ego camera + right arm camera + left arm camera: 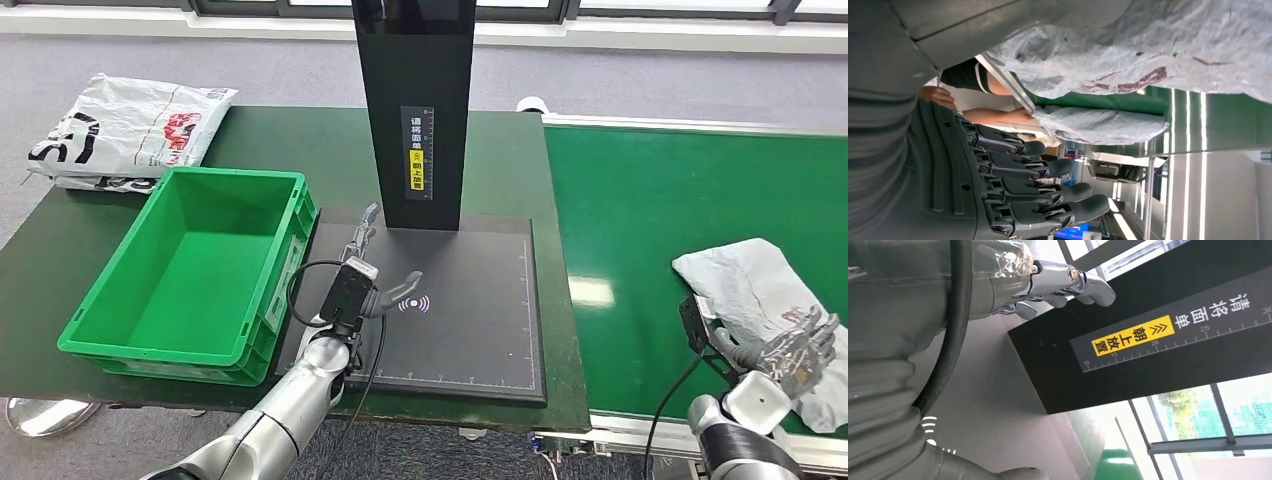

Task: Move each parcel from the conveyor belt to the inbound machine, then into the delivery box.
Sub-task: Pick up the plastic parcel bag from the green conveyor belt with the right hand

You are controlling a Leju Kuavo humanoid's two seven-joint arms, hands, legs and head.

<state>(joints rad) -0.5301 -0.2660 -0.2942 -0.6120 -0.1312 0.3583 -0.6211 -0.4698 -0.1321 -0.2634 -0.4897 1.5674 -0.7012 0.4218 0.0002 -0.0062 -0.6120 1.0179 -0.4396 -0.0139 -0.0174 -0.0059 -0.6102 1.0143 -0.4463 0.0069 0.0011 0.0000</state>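
A crumpled grey-white parcel (750, 285) lies on the green conveyor belt (650, 190) at the right. My right hand (790, 350) sits at its near edge with fingers spread over it and holds nothing. In the right wrist view the parcel (1148, 45) lies by the thumb, and the dark fingers (1038, 170) hang free of it. My left hand (372, 268) hovers empty with fingers apart over the black scanner pad (470, 330) of the inbound machine, just right of the green delivery box (100, 300). Its silver fingers (1068, 282) reach toward the black post (1158, 315).
The machine's black post (415, 100) rises behind the pad. A white printed bag (130, 130) lies on the dark table behind the box. Farther along the belt lies another grey parcel (1098, 125), and a person's arm (993, 116) shows beside it.
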